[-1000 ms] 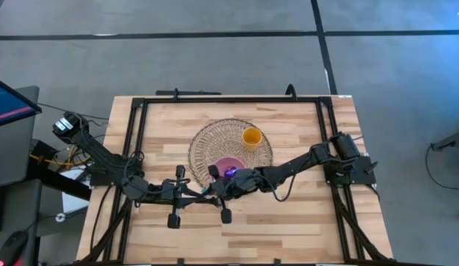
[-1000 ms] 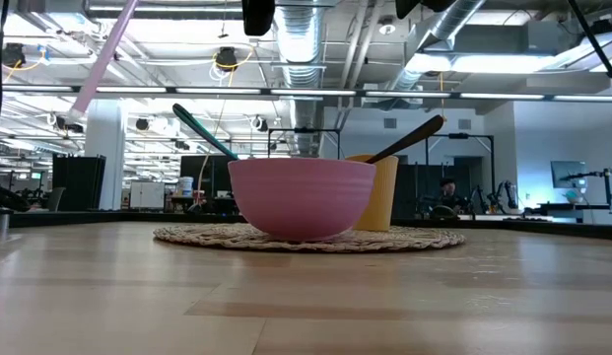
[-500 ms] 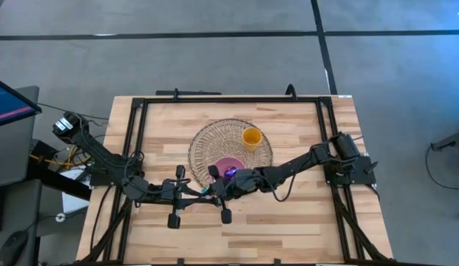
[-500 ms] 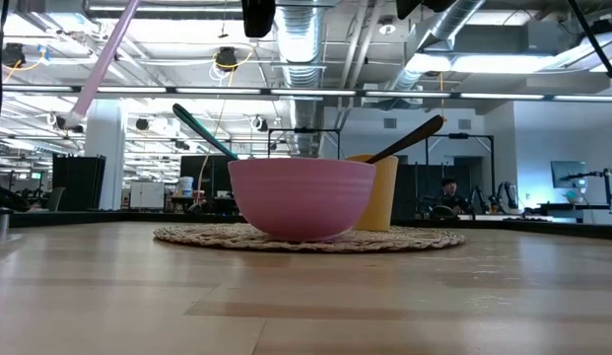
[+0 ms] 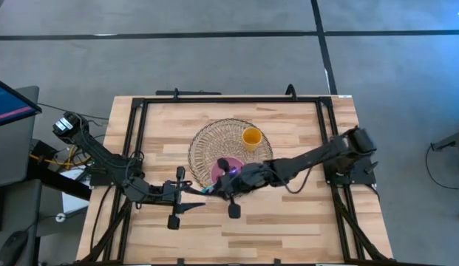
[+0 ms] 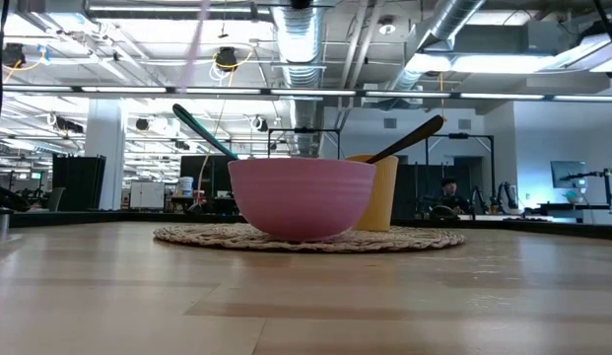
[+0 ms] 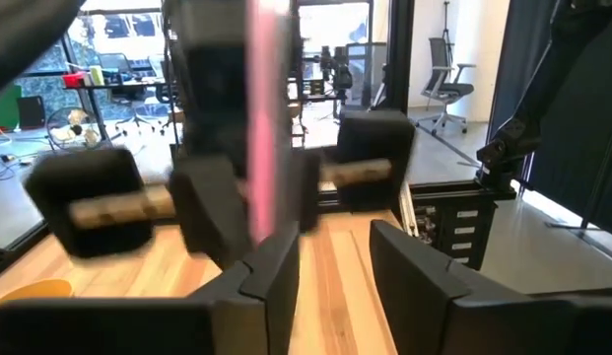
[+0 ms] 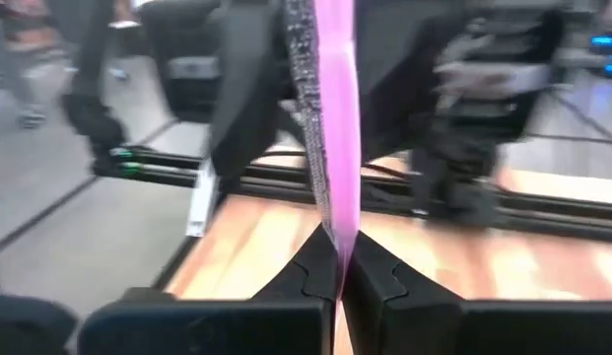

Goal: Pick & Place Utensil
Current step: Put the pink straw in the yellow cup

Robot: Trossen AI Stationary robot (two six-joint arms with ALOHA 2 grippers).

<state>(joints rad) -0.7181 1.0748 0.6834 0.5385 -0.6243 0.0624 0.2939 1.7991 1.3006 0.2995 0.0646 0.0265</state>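
Note:
A pink utensil (image 8: 330, 118) stands nearly upright in the air near the table's middle front, with my right gripper (image 8: 337, 258) shut on it. It shows blurred at the top of the low view (image 6: 194, 49). My left gripper (image 7: 330, 266) is open just to its left and faces the pink utensil (image 7: 266, 128) without touching it. A pink bowl (image 6: 302, 197) with a teal utensil (image 6: 202, 128) and a brown utensil, and a yellow cup (image 6: 384, 192) stand on a woven mat (image 5: 207, 144). My right gripper pinches the pink utensil's handle (image 8: 337, 222) between its two fingertips. The fingers come from the table's right and lie across the handle. The utensil is lifted clear of the table and rises almost upright above the fingers; its lower end is hidden by the gripper.
The woven mat (image 6: 306, 237) with the bowl and cup lies just beyond both grippers, toward the table's far edge. A black frame (image 5: 229, 98) runs around the tabletop. Bare wood (image 5: 288, 229) lies toward the near edge.
My right gripper has drawn toward the table's right edge with the pink utensil, which has gone from a slant to nearly upright. My left gripper has let go of it and has stayed in place.

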